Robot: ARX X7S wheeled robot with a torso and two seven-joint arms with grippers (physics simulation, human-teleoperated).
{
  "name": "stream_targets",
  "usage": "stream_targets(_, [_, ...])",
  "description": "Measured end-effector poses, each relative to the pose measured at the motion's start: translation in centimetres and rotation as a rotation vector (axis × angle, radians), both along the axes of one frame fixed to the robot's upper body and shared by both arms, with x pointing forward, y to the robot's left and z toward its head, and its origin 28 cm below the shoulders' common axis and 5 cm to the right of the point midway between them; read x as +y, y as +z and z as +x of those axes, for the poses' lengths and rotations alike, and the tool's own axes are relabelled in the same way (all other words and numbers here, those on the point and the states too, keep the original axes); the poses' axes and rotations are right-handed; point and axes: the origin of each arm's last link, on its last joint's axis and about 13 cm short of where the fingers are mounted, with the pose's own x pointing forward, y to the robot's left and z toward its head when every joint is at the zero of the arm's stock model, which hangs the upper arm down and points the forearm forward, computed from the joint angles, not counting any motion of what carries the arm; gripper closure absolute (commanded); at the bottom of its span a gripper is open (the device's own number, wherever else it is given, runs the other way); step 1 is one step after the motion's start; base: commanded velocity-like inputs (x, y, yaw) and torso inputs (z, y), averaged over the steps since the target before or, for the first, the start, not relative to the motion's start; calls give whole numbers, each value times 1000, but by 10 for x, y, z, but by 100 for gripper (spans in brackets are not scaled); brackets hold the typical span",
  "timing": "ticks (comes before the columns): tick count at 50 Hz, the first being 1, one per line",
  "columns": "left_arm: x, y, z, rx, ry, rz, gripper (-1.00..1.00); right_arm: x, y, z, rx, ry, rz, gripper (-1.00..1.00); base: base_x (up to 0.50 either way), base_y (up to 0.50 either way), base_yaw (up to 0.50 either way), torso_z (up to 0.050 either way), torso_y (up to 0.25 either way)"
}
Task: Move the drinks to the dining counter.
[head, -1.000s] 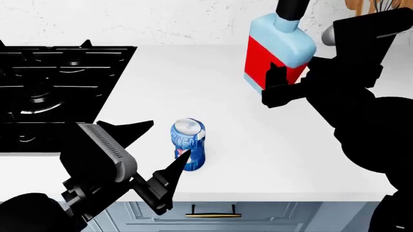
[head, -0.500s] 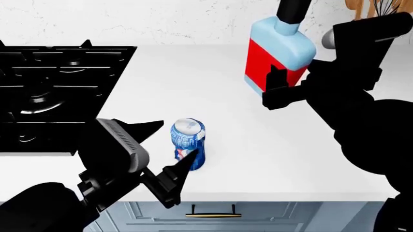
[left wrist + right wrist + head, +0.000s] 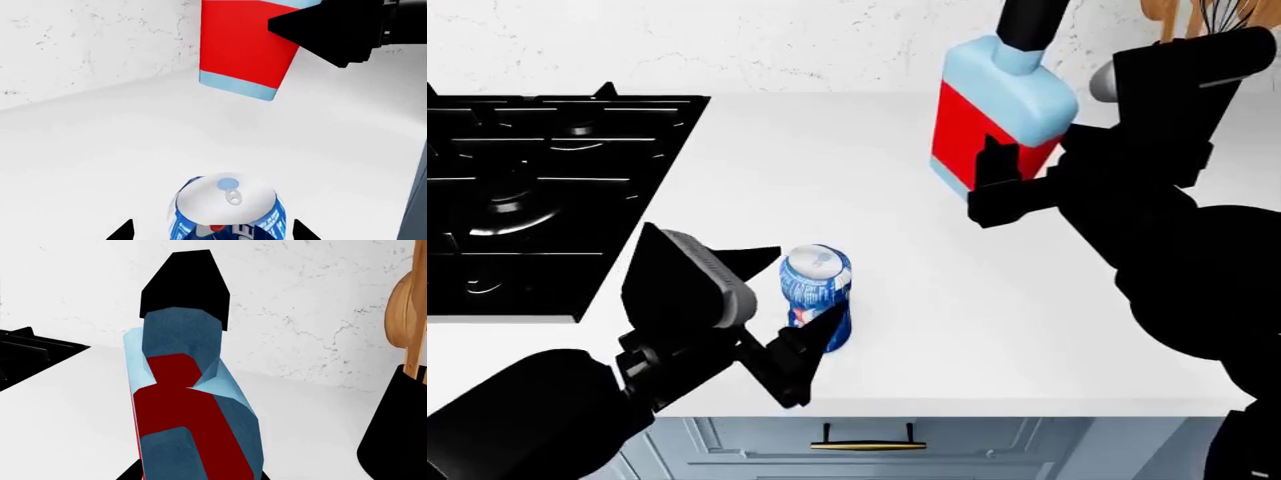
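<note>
white worktop (image 3: 961, 290) filled the middle of the head view, with a speckled white wall (image 3: 761, 45) across the top of the frame and a black gas hob (image 3: 534, 190) set into the worktop at the left. a grey-blue drawer front with a brass-and-black handle (image 3: 869, 443) showed along the bottom edge.

the pepsi can (image 3: 817, 296) stood upright on the worktop just left of centre, silver top up. the left gripper (image 3: 777, 310) sat at the lower left of the frame with its jaws wide apart, one fingertip (image 3: 747, 262) to the left of the can and the other in front of the can's lower side; whether either tip touched the can could not be told. in the left wrist view the can (image 3: 227, 207) lay at the bottom centre, between two black fingertips (image 3: 123, 231) that were clear of its sides.

the bottle (image 3: 1001, 115) was in the upper right of the head view, light blue with a red label and a black cap, tilted slightly, its base lifted off the worktop as the left wrist view showed (image 3: 248, 47). the right gripper (image 3: 1014, 180) was closed on the bottle's lower part, a black finger (image 3: 998, 158) lying across the red label. in the right wrist view the bottle (image 3: 190, 405) filled the centre, cap upward. a black holder (image 3: 397, 425) with wooden utensils (image 3: 408, 315) stood at the right edge, near the wall.
</note>
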Motion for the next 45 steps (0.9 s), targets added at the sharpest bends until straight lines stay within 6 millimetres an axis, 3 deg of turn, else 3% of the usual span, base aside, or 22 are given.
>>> stream_targets(18, [1,-8,15,65,-32,2,-100,1,0,0,-3,10,7,100,1,0,0,0,1])
stream_targets(19, [1,-8,16,66,-36,0,100,1,0,0,-3,10,7,100,0,0,0,0,0])
stream_targets(26, [1,-10,16,74,-73,-30,100,1,-1,0,-2,10,8,100,0,0,0,0,0])
stream_targets(36, [12,-8,13,32,6,-43,100,1,0,0,-7,10,10,100,0,0,0,1,1])
stream_targets(45, [14,16,7,-159,182,-137,100,5,0,-4,18,35,67,100,0,0,0,0,2])
